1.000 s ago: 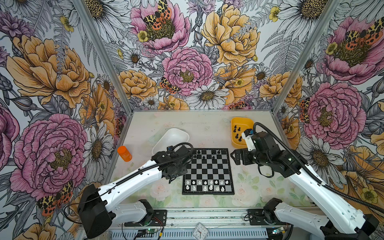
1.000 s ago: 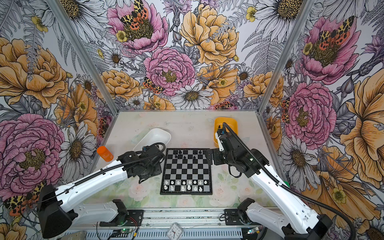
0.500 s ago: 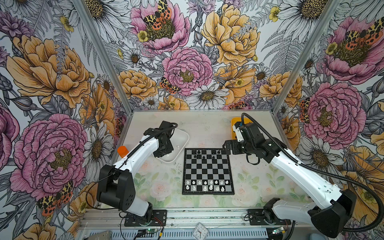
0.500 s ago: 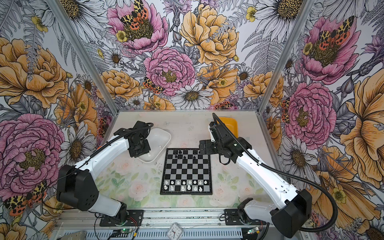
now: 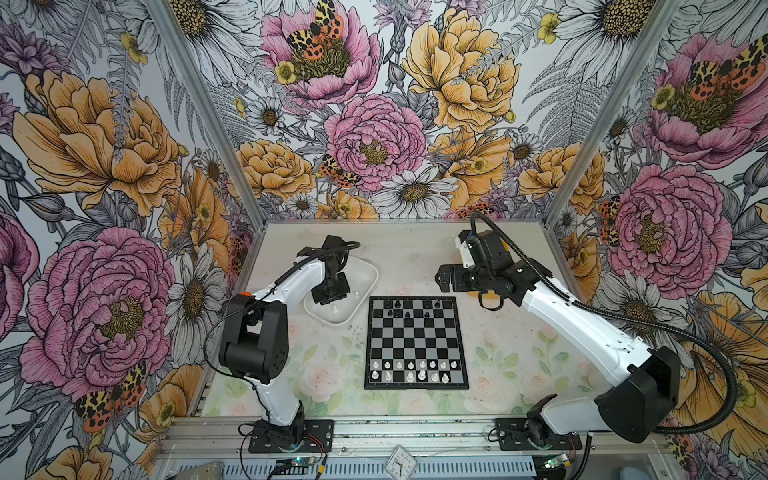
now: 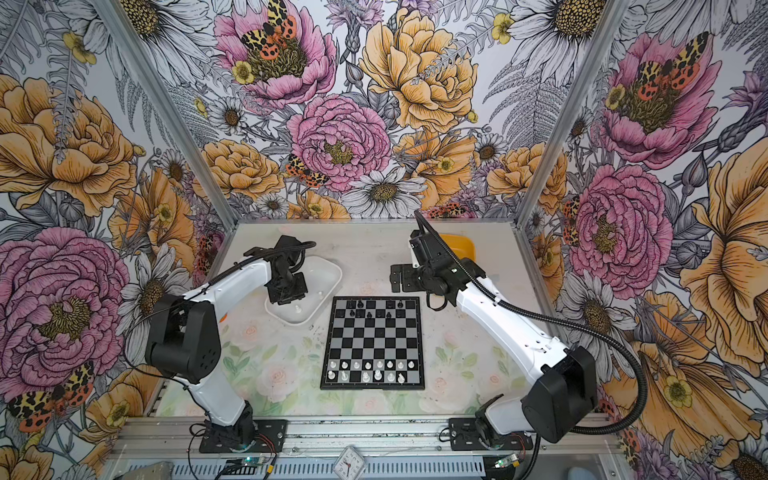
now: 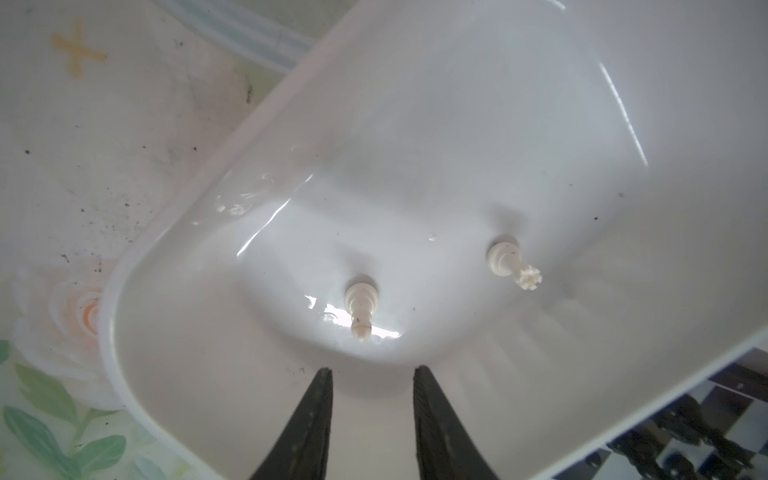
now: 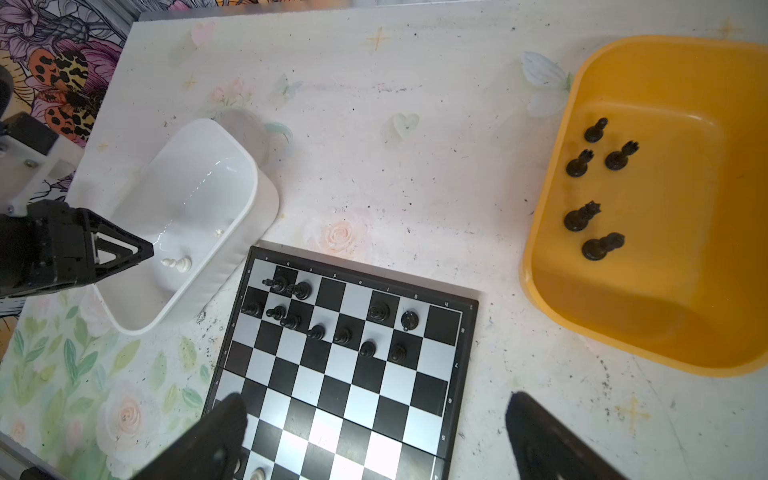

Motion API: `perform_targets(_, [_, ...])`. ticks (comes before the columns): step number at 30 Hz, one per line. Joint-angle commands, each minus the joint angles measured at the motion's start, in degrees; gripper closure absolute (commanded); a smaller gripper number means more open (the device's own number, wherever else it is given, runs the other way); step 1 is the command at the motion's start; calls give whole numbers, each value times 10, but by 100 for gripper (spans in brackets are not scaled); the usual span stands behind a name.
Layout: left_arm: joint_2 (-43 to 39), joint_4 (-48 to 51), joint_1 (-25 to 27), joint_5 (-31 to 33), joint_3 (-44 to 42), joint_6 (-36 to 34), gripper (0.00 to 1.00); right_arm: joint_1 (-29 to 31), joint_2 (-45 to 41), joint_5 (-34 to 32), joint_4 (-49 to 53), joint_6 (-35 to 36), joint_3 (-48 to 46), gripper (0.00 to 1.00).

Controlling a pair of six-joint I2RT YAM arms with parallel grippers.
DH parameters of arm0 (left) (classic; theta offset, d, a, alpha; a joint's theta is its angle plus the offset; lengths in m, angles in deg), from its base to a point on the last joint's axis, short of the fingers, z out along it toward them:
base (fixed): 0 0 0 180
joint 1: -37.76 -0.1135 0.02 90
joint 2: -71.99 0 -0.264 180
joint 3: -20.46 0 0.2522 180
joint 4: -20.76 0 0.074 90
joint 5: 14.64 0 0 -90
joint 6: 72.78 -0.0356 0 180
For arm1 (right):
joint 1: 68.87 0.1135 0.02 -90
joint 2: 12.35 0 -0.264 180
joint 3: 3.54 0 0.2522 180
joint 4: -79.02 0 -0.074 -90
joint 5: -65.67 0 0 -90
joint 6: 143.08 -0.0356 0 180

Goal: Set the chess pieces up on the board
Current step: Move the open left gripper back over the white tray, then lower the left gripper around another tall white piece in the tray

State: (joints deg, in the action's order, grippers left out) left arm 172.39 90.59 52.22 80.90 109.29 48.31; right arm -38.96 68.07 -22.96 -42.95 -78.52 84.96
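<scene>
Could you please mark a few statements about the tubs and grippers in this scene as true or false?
1. The white tub holds two white pieces. True.
2. The yellow tub is empty. False: five black pieces are in it.
3. The left gripper grips a white piece. False: its jaws stand apart, empty, over the white tub.
4. The right gripper is open and holds nothing. True.

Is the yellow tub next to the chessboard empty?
No, the right wrist view shows five black chess pieces sitting inside the yellow tub.
</scene>
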Motion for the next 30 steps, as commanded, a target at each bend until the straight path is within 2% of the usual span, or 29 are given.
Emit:
perform_targets(1, [19,-20,-9,-17,18,-23,65,-4,7,-2,-13,-4,18,0])
perform_targets(14, [77,-26,-20,-33,34,-49,67,-4,4,-23,-16,-21,14,0])
perform_targets(30, [73,-27,-25,-37,11,-62,73,-4,4,-32,-17,-27,14,0])
